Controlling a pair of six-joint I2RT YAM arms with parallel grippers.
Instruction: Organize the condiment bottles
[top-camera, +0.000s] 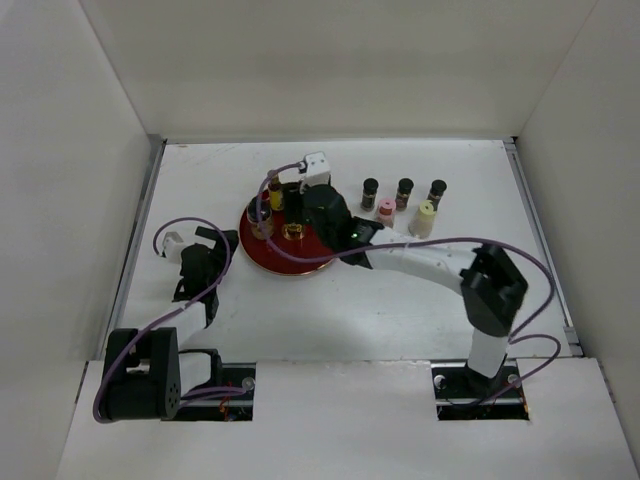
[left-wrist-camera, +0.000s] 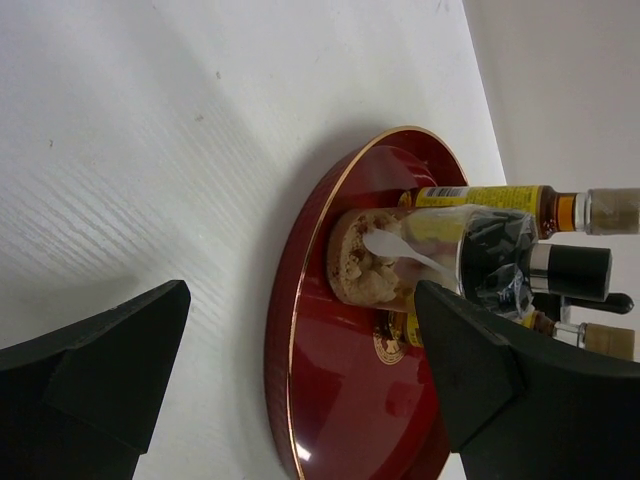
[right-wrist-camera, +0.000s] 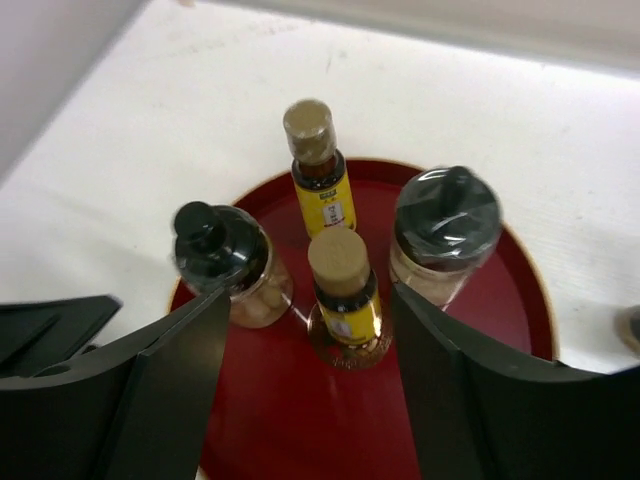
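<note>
Right gripper (right-wrist-camera: 310, 300), jaws wide, straddles the cork-capped amber bottle (right-wrist-camera: 343, 305), which stands near the centre of the red tray (right-wrist-camera: 505, 300). The bottle's long axis is vertical, cap pointing up. Left gripper (left-wrist-camera: 300, 300), also wide and empty, sits just off the tray's rim; the right arm is nearer.

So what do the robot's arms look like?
The left arm and right arm are white tubes with chunky black joints. Purple cables loop along both. The right arm has a tiny green light. Each ends in flat black wedge fingers.
</note>
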